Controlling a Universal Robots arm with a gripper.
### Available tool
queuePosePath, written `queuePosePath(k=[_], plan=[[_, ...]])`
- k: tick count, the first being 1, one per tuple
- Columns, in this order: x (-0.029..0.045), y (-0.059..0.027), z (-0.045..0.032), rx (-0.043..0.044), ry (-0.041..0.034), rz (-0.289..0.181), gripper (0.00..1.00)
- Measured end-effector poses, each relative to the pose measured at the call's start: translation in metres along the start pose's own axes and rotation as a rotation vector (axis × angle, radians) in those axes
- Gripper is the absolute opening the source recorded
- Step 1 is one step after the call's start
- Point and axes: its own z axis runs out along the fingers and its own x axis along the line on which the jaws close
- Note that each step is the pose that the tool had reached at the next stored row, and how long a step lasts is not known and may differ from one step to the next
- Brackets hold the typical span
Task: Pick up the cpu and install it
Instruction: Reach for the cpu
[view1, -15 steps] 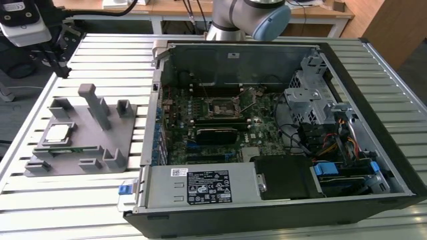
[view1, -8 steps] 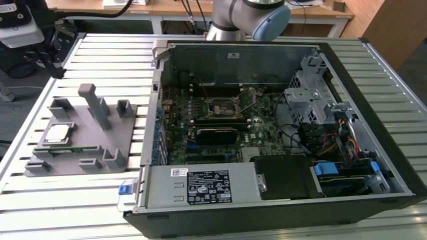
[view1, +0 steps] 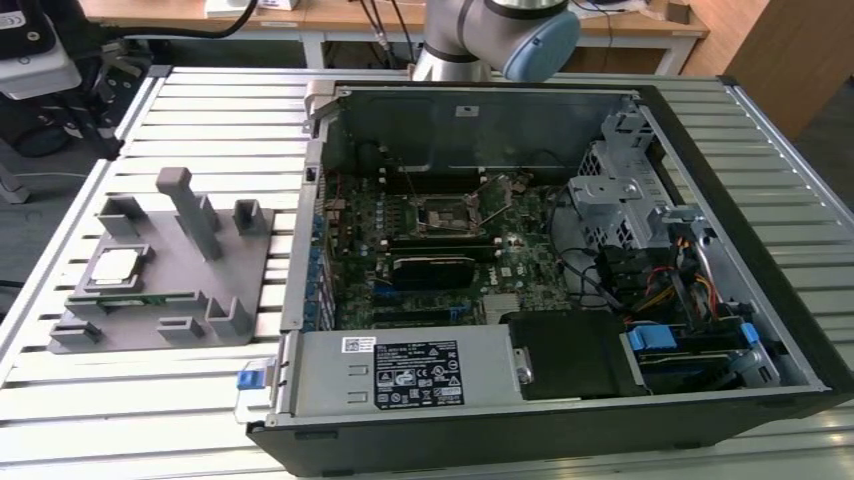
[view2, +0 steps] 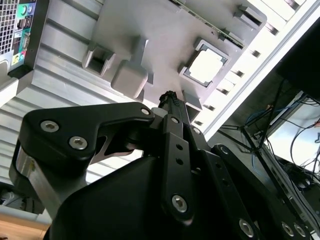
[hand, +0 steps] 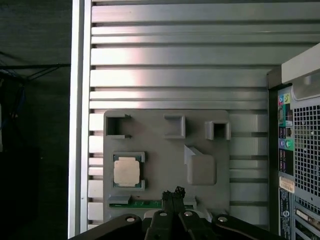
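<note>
1. The slatted metal worktop (view1: 200, 110) carries everything; the open computer case (view1: 534, 440) lies on it, toward the exterior view's right.
2. Inside the case the motherboard (view1: 441, 290) faces up; its socket (view1: 441, 212) looks empty, so nothing is installed yet.
3. The grey holder (view1: 174, 290) sits on the worktop just beside the case, on the exterior view's left.
4. The gripper (hand: 172, 194) hangs over the holder's middle part, well apart from it; in both wrist views the jaws are together with nothing between them.
5. The cpu (view1: 115, 267) lies flat in a square recess of the holder, silver lid up, untouched; a green memory stick (hand: 145, 203) lies just beside it; by my reading, both pick-up and installation remain to be done.
</note>
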Motion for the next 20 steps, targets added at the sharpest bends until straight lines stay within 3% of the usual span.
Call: queuePosePath(k=[20], plan=[[0.0235,-0.0001,0.0064,0.003,0.003,-0.07,0.11]])
